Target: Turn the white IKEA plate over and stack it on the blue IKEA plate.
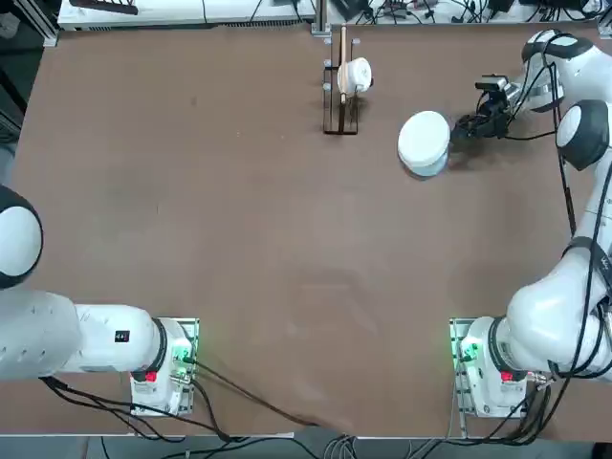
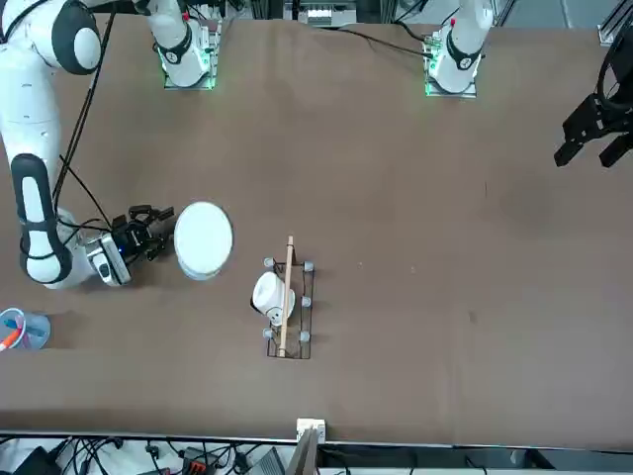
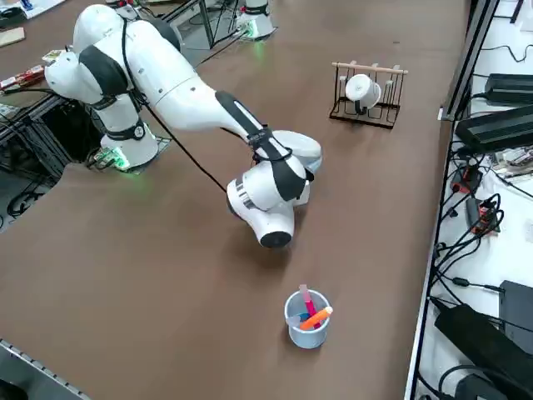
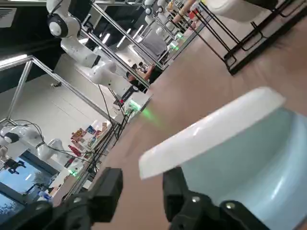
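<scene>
In the front view the right claw (image 2: 158, 230) sits low at the left of the frame, its dark fingers spread a little and reaching toward the white IKEA plate (image 2: 203, 238), which shows just beside them as a plain white disc. From above, that plate covers nearly everything under it, so only a thin pale sliver of the blue IKEA plate (image 1: 426, 168) peeks out at its lower edge in the top view, right of centre, with the claw (image 1: 469, 124) just beside the stack. The wrist view is clearer: the white IKEA plate (image 4: 211, 132) lies on the blue IKEA plate (image 4: 254, 167), its rim overhanging, and the fingers (image 4: 108, 191) stand apart near that rim, empty, though I cannot tell whether one touches it. In the right side view the arm hides most of the stack. Toward the middle stands a black wire rack (image 2: 288, 297) holding a white cup (image 2: 267, 294). A clear cup (image 3: 307, 317) of markers rests on the brown surface (image 1: 191, 191), cut off at the front view's left edge.
</scene>
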Available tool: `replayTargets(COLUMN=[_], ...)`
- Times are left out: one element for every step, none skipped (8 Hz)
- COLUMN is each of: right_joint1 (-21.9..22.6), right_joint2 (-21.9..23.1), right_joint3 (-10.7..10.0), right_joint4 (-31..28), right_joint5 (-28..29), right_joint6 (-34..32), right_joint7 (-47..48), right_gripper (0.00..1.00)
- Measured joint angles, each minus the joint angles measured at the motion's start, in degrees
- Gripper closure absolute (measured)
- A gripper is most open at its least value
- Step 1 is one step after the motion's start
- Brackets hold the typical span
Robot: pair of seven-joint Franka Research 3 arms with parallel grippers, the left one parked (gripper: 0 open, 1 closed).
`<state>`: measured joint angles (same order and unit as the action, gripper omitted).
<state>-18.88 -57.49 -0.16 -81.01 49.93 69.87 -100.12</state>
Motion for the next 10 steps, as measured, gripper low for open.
replayTargets(right_joint1=[-0.17, -0.42, -0.7, -1.25, -2.24, -3.26, -3.81, -3.72, -3.18, -2.06], right_joint2=[-0.21, -0.41, -0.48, -0.46, -0.42, -0.35, -0.07, 0.56, 1.58, 2.7], right_joint3=[-0.14, -0.38, -0.89, -1.52, -1.86, -1.97, -1.99, -1.97, -1.87, -1.69], right_joint4=[0.15, 1.07, 3.0, 5.67, 8.47, 11.35, 14.39, 16.71, 17.93, 18.81], right_joint5=[-0.85, -2.46, -4.94, -8.12, -11.47, -15.03, -18.61, -21.1, -23.11, -25.22], right_joint6=[1.24, 2.5, 3.56, 4.13, 4.88, 5.85, 6.12, 6.32, 6.59, 6.97], right_joint7=[0.0, -0.03, -0.03, -0.04, -0.51, -1.02, -1.06, 0.72, 5.3, 11.62], right_gripper=[0.21, 0.02, 0.0, 0.0, 0.0, 0.0, 0.0, 0.0, 0.0, 0.0])
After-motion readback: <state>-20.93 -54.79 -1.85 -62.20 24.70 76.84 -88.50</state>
